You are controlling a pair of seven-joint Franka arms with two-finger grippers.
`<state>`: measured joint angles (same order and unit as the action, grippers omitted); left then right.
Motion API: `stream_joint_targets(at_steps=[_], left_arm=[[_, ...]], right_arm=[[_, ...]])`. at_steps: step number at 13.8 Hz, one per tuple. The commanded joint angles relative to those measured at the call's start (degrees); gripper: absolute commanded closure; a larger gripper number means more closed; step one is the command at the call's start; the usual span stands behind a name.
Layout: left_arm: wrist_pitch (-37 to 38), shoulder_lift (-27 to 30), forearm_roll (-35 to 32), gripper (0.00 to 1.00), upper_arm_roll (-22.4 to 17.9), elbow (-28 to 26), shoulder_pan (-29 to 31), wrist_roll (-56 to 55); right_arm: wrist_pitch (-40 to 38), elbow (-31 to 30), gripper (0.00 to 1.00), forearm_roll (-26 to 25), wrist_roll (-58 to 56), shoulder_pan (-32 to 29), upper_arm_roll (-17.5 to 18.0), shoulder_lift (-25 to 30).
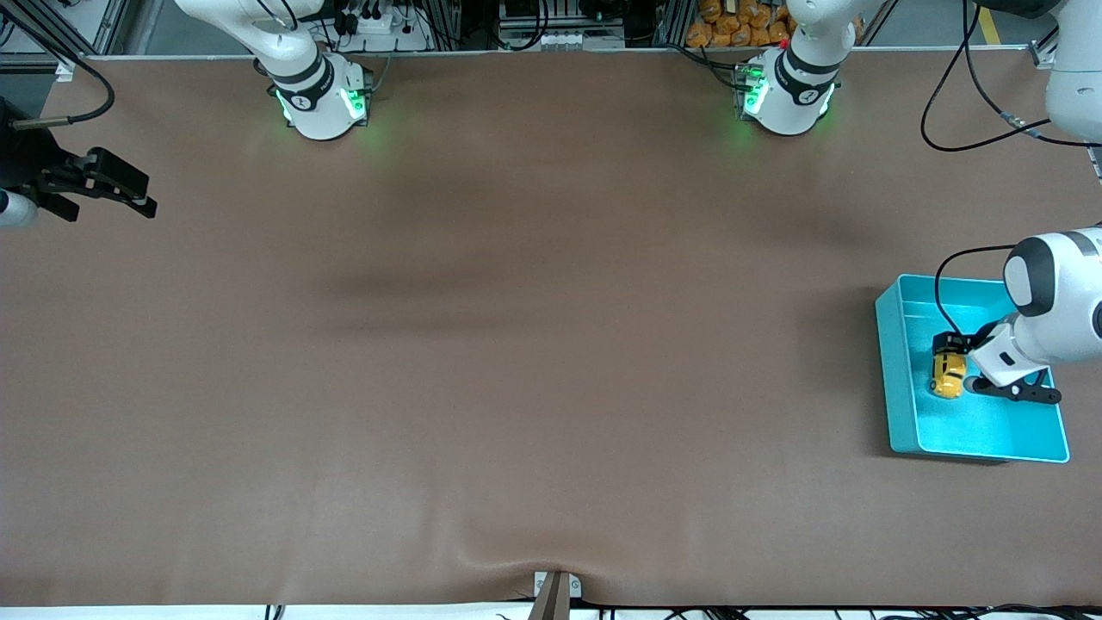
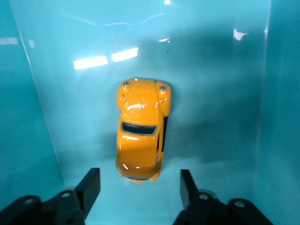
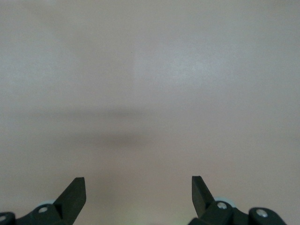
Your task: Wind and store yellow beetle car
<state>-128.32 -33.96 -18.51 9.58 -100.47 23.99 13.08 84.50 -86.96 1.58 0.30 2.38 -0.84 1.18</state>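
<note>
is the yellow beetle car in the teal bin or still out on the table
In the bin. The yellow beetle car sits on its wheels on the teal bin's floor, and the left gripper's fingers stand apart, clear of it.

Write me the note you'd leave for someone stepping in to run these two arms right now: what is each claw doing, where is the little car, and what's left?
Left gripper: jaws open, down inside the teal bin, one on each side of the yellow beetle car, not gripping it.
Right gripper: jaws open, holding nothing, waiting over the bare table at the right arm's end.
Car: lying on the bin floor, at the left arm's end of the table.
Done: car is stored in the bin. Whether it was wound cannot be told.
Left: lift the left gripper clear of the bin.
</note>
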Motion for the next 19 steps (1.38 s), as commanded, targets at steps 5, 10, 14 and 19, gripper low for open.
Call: stream_joint_targets(at_steps=[5,10,14,19], left_arm=[[7.11,11.1,-0.3,0.0,-0.27,0.45,-7.37,-12.81],[16.5,20.05,7.68,0.0,-0.62,0.72,-11.67,-13.17],[25.3,29.37,15.25,0.0,-7.27,0.98,-20.88,-13.69],[35.93,34.85,16.23,0.0,-10.46,4.92,-25.82,-12.55]], right_arm=[[-0.21,0.04,0.0,1.06,-0.39,-0.89,0.75,0.05],[-0.74,-0.05,0.0,0.97,-1.0,-0.71,0.84,0.4],[-1.53,0.3,0.0,0.8,-1.01,-0.71,1.02,0.4],[-0.74,0.74,0.0,0.36,-0.48,-0.19,1.02,0.05]])
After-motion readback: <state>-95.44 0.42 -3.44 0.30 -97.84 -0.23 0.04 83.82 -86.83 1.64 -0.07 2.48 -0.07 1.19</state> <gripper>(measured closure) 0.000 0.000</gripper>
